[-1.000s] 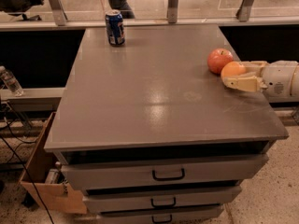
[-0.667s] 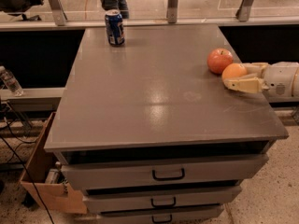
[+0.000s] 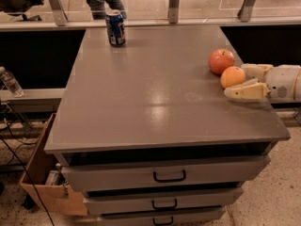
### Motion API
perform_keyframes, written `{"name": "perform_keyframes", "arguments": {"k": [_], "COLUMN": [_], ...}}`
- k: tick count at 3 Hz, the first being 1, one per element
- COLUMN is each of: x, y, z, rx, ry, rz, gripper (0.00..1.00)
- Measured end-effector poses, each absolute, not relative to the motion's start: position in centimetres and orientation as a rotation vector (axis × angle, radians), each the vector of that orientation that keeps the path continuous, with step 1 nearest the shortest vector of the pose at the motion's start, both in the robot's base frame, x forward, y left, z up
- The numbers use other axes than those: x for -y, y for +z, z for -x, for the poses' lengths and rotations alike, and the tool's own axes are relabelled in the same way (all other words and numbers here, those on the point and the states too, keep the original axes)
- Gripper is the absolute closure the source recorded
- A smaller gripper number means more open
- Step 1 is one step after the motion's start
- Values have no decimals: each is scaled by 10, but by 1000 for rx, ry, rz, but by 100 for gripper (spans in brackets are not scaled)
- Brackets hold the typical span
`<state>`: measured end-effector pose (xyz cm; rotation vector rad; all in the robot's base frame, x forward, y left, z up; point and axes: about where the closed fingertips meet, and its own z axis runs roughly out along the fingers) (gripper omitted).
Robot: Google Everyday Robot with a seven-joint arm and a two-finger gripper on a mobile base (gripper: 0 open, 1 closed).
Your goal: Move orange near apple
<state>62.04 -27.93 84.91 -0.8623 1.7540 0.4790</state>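
With the gripper [image 3: 235, 81] open beside the orange [image 3: 232, 76] at the counter's [image 3: 155, 98] right edge (touching the apple [image 3: 221, 60]), withdraw gently to avoid rolling.

No legible text on can [image 3: 115, 28]

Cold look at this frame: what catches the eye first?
The orange and the red apple sit close together near the right edge of the grey table. The pale gripper comes in from the right, right at the orange. A lone blue can stands upright at the far left of the tabletop.
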Motion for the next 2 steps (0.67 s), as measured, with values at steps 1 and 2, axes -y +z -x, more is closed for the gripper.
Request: {"name": "perform_keyframes", "arguments": {"k": [1,2], "x": [279,283], "y": [849,860], "z": [-621,-615], "rx": [-1753,-1739], "ry": [481,467], "rz": [862,863], "gripper": [0,0]}}
